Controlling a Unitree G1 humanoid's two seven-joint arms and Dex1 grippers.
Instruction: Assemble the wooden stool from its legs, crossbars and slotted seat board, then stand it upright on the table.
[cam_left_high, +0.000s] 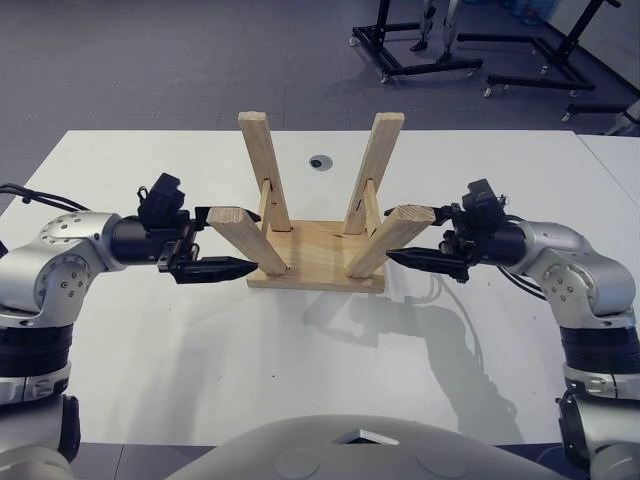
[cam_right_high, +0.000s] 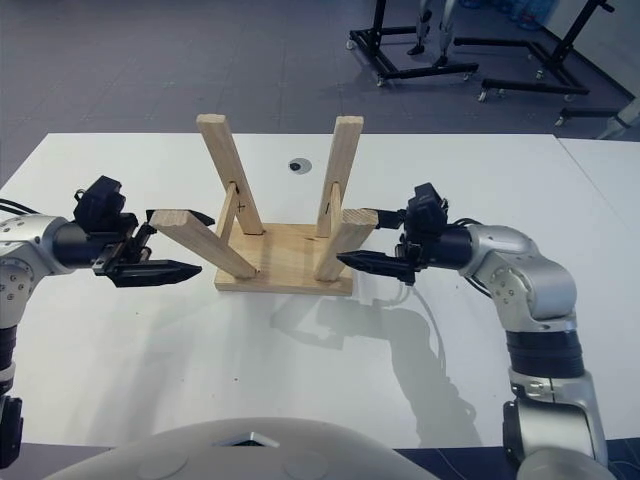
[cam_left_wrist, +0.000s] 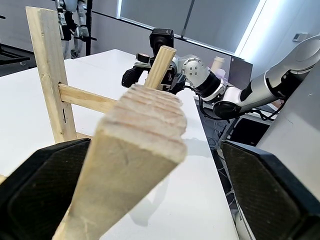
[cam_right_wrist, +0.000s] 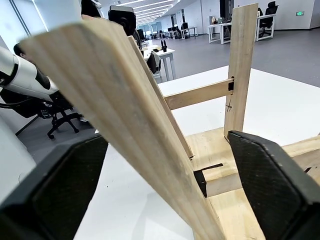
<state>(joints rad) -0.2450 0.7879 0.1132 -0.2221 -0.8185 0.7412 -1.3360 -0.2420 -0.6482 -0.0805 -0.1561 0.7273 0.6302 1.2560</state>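
The wooden stool lies upside down on the white table (cam_left_high: 150, 350), its seat board (cam_left_high: 315, 272) flat and its legs splayed upward. The two far legs (cam_left_high: 262, 160) (cam_left_high: 376, 160) rise highest. Nearer me, a left leg (cam_left_high: 250, 243) and a right leg (cam_left_high: 383, 243) lean outward. Crossbars (cam_left_wrist: 85, 97) (cam_right_wrist: 197, 94) join near and far legs on each side. My left gripper (cam_left_high: 213, 241) is open, its fingers straddling the near left leg's end (cam_left_wrist: 145, 120). My right gripper (cam_left_high: 425, 237) is open astride the near right leg's end (cam_right_wrist: 115, 90).
A small round grommet hole (cam_left_high: 320, 161) sits in the table behind the stool. Black wheeled frames (cam_left_high: 440, 45) stand on the floor at the back right. A second table (cam_left_high: 615, 150) adjoins on the right. Bare table surface lies in front of the stool.
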